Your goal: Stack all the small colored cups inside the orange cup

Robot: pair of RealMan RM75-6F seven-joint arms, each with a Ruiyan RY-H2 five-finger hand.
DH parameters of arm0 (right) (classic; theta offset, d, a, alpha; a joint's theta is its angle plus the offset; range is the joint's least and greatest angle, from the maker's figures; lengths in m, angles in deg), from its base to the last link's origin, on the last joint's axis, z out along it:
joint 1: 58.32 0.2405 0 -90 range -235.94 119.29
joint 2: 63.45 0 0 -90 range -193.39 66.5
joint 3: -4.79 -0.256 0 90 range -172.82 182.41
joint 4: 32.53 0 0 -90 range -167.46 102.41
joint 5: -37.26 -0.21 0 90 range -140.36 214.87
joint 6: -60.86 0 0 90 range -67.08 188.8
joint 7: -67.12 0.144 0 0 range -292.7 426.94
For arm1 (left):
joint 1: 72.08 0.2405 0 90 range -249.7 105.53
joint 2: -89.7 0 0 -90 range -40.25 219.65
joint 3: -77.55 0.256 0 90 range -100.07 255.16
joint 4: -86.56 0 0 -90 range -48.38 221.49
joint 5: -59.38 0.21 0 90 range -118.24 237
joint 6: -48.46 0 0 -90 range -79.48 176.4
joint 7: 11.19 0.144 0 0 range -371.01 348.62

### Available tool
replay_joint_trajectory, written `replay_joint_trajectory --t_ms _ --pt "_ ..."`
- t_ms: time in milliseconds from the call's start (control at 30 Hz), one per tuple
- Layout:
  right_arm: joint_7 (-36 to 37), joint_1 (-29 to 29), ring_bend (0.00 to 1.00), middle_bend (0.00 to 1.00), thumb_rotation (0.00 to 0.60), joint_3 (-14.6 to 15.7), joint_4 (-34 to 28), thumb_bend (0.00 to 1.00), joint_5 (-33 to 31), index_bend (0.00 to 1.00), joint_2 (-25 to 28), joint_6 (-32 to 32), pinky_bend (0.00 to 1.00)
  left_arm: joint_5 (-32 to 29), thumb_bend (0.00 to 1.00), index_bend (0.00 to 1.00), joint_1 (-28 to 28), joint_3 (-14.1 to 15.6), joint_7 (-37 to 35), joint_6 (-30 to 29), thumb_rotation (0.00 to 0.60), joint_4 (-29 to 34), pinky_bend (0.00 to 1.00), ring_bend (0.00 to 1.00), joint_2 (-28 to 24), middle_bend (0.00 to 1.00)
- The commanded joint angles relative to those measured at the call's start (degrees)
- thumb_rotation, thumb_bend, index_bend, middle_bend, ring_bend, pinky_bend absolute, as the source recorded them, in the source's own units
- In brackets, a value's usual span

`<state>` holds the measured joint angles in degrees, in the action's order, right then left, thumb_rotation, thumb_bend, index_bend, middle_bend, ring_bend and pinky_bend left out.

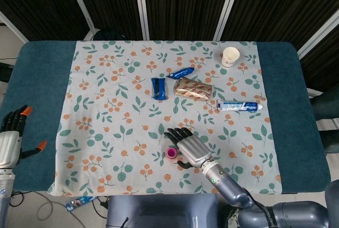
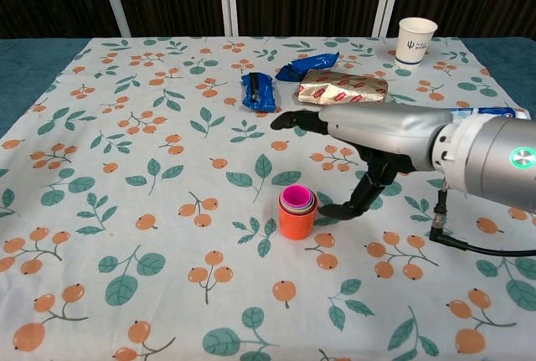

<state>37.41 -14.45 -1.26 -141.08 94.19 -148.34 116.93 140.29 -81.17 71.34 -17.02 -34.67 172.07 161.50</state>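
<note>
Pink cup sits nested in the orange cup mid-surface; your right hand hovers beside it, fingers spread, empty. Withdraw carefully, or the thumb may topple the stack.

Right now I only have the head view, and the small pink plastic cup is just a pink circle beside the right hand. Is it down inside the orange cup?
Observer: Yes. The chest view shows the small pink plastic cup seated in the orange cup, with only its rim showing above the orange one.
Operator: Is the right hand holding it?
Observer: No. The right hand holds nothing. Its fingers are stretched out and apart, and the thumb hangs down to the right of the cups.
Operator: Is the stack upright?
Observer: Yes, it stands straight on the floral tablecloth, with no visible tilt.
</note>
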Motion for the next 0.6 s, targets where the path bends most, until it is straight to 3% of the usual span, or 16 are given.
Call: replay_joint_trajectory --t_ms 33,300,467,600 --pt "0.0 -0.6 0.0 0.0 0.6 -0.2 -2.1 0.36 0.2 0.0 2.4 1.8 0.1 -0.5 0.17 0.04 0.1 0.1 0.5 0.4 0.6 0.4 0.01 0.0 -0.3 0.0" --pt "4.4 -8.2 0.0 0.0 0.6 0.0 -7.4 0.36 11.0 0.0 13.6 13.9 0.1 -1.5 0.17 0.04 0.5 -0.1 1.4 0.4 0.6 1.9 0.01 0.0 -0.9 0.0" --pt "11.9 -13.6 0.0 0.0 0.6 4.3 -7.8 0.36 20.2 0.0 22.7 16.9 0.1 -2.4 0.17 0.04 0.9 0.0 2.1 1.0 0.6 3.5 0.0 0.0 -1.7 0.0" --pt "16.7 -19.9 0.0 0.0 0.6 7.8 -3.7 0.36 27.5 0.0 24.2 24.3 0.1 -2.8 0.17 0.04 1.3 -0.1 2.4 0.5 0.6 4.8 0.0 0.0 -2.2 0.0"
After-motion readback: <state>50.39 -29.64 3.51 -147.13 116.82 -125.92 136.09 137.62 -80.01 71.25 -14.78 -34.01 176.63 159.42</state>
